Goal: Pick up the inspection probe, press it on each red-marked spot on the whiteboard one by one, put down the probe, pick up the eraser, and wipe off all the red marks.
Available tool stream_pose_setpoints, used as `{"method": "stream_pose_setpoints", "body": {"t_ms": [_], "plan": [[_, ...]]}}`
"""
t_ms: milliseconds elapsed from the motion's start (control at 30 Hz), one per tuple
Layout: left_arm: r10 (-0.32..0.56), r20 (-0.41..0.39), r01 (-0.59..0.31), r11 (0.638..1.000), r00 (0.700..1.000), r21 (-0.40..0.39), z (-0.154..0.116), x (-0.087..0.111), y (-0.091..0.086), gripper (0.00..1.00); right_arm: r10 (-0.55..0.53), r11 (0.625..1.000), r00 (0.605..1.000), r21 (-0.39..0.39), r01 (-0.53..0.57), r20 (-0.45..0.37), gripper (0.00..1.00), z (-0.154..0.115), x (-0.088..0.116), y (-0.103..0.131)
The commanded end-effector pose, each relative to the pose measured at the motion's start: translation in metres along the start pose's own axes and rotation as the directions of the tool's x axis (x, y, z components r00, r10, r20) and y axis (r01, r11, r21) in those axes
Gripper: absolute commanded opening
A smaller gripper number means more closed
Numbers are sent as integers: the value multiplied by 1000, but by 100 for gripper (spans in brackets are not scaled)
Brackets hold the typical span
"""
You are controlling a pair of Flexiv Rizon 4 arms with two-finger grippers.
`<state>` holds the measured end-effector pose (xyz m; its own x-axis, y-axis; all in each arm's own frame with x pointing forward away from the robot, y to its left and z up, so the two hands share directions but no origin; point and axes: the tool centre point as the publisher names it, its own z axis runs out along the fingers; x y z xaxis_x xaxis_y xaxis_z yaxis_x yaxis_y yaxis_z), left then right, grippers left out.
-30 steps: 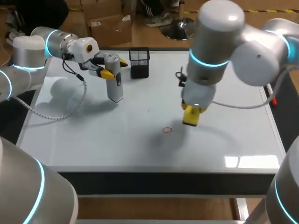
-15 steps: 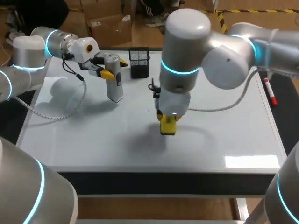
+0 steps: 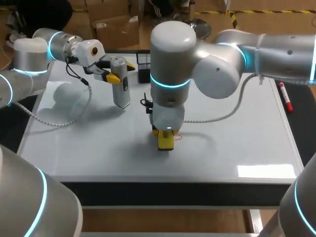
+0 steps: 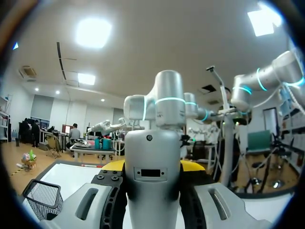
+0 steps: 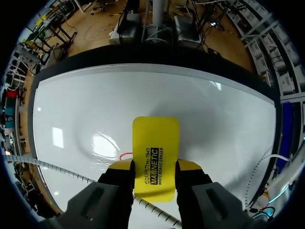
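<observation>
Inside the right end effector [image 5: 155, 168] sits the eraser [image 5: 156, 138].

The left arm [image 3: 29, 57] and right arm [image 3: 222, 69] are fat, glossy pale-grey tubes with rounded joints, each ringed by a glowing cyan band. At the head view's 10 o'clock a white wrist housing [image 3: 83, 53] bears an orange disc [image 3: 94, 50]; thin black wires [image 3: 74, 69] and a coiled grey cable [image 3: 59, 121] hang from it. The left claw [image 3: 121, 72] and right claw [image 5: 155, 167] have yellow-tipped fingers, seemingly dark grey.
</observation>
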<state>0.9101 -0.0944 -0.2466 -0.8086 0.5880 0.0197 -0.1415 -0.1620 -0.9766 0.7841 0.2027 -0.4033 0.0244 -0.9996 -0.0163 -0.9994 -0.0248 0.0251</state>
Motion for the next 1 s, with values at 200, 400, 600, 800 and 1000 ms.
{"method": "stream_pose_setpoints", "body": {"t_ms": [200, 400, 600, 800, 1000], "plan": [[-1, -3, 1, 1000, 1000, -1, -1, -1, -1, 0, -10, 1000, 1000, -6, 9, -14, 0, 10, -5, -3], [-1, -3, 1, 1000, 1000, -1, -1, -1, -1, 0, -2, 1000, 1000, -14, 1, -19, 0, 16, 3, -5], [-1, -3, 1, 1000, 1000, -1, -1, -1, -1, 0, 10, 1000, 1000, -28, -11, -13, 0, 21, 11, -6], [-1, -3, 1, 1000, 1000, -1, -1, -1, -1, 0, 33, 999, 999, -39, -34, -15, 0, 29, 23, -8], [-1, -3, 1, 1000, 1000, -1, -1, -1, -1, 0, 57, 997, 998, -42, -58, -21, 0, 31, 35, -9]]}}
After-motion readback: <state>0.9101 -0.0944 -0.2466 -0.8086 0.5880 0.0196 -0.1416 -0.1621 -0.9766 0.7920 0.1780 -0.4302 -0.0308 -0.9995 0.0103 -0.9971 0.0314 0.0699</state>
